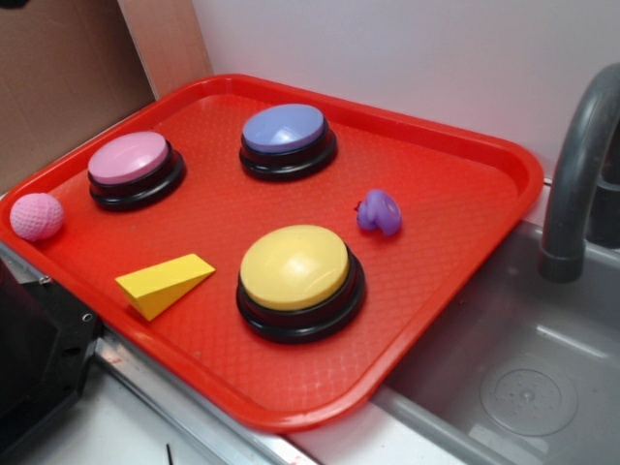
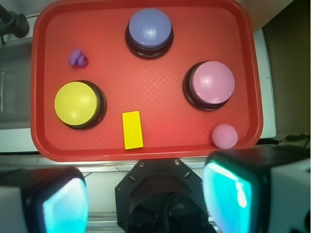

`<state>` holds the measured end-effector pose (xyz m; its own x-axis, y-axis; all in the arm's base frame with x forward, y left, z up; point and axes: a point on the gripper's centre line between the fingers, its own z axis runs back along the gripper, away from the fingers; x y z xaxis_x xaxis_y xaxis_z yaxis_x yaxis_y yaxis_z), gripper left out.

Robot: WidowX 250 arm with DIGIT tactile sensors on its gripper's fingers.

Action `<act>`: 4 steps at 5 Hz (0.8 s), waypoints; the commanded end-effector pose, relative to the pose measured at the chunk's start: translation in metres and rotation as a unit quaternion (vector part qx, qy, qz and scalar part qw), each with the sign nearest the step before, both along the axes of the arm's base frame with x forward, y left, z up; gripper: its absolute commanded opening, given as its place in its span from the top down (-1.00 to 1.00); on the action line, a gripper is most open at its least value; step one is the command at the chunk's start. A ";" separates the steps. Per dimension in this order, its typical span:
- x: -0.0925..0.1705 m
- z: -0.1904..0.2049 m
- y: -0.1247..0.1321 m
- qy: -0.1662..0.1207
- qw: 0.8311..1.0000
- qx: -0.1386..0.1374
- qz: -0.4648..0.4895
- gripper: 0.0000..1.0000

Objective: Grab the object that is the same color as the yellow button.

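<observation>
**Gripper high over the tray, nothing held**

From the wrist camera I see my gripper (image 2: 146,199) spread wide, its two fingers (image 2: 228,194) blurred at the bottom corners, empty, well above the near rim of the red tray (image 2: 146,63); the yellow wedge (image 2: 132,129) lies flat on the tray just past that rim, beside the yellow button (image 2: 77,103) but apart from it; the pink ball (image 2: 224,136) sits in the tray corner; farther on stand the pink button (image 2: 211,83) and the blue-purple button (image 2: 149,29); the purple duck (image 2: 77,58) rests beyond the yellow button; in the exterior view a grey sink (image 1: 523,387) adjoins the tray.
</observation>
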<state>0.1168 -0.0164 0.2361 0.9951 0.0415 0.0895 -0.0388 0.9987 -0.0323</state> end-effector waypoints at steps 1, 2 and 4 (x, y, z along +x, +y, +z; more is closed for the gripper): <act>0.000 0.000 0.000 0.000 1.000 0.000 0.000 -1.00; 0.000 -0.026 0.001 -0.022 1.000 -0.002 -0.005 -1.00; 0.003 -0.057 -0.008 -0.031 1.000 0.004 -0.001 -1.00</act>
<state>0.1177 -0.0223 0.1751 0.9890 0.0595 0.1354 -0.0564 0.9981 -0.0262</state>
